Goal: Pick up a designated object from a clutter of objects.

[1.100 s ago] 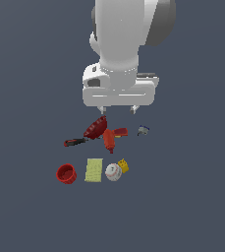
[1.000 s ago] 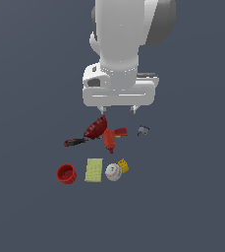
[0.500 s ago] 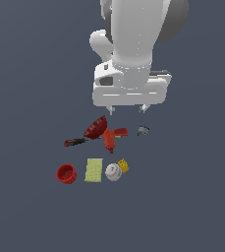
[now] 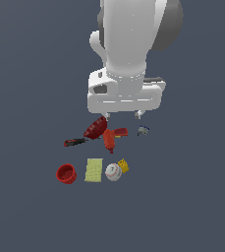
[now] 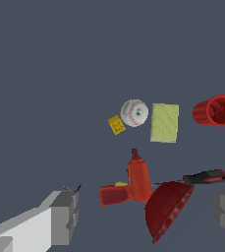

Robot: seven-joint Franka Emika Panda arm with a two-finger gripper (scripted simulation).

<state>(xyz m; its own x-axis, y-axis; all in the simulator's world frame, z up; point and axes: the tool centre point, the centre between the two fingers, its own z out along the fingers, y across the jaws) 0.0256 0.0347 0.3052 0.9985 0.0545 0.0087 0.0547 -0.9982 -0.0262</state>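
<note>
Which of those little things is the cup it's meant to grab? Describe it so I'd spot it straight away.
Below the white arm lies a row of small items. The red cup sits at that row's end on the exterior view's left, beside the yellow-green sponge. It is plain, round and open-mouthed, unlike the tilted dark-red bowl and the red drill.

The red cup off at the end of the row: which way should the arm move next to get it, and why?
Probably sideways toward the exterior view's left and nearer the camera: the open gripper hangs above the dark-red bowl and drill, while the red cup sits apart beside the sponge.
</note>
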